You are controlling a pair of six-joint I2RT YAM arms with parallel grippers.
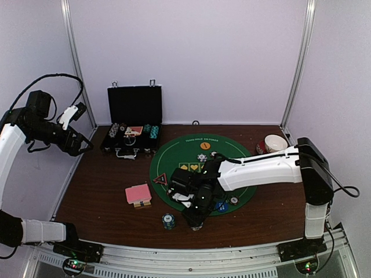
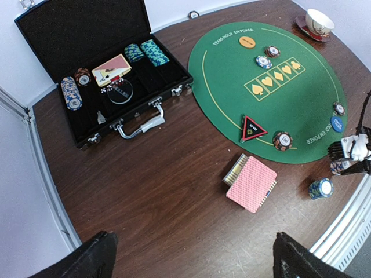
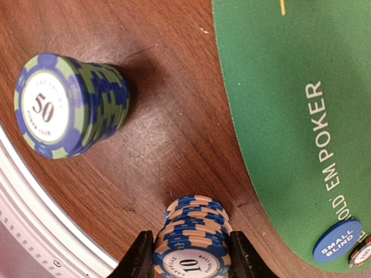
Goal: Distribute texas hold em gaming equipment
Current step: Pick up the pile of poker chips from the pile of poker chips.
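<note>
White left arm (image 1: 10,145) raised well left of the round green felt mat (image 1: 171,153), black left gripper (image 2: 194,237) spread wide. White right arm (image 1: 261,167) reaches across the mat, black right gripper (image 3: 191,255) pointing down, fingers (image 3: 138,258) clamping a blue-and-cream chip stack (image 3: 194,229).

On my feed the table (image 2: 145,191) is dark reddish-brown wood grain. The mat (image 2: 232,87) is flat green with white lettering and yellow suit boxes. The chip stack marked 50 (image 3: 69,107) is violet-blue striped with pale green around a white face. The chip stack marked 10 (image 3: 191,237) is blue striped with cream. I read the small-blind disc (image 3: 341,240) as blue with white letters, the other disc (image 2: 247,42) as orange. The triangle (image 2: 253,127) is black edged in red, the card deck (image 2: 252,184) pink-red with a fine pattern, the case (image 2: 81,35) black, the bowl (image 2: 319,22) white with red.
</note>
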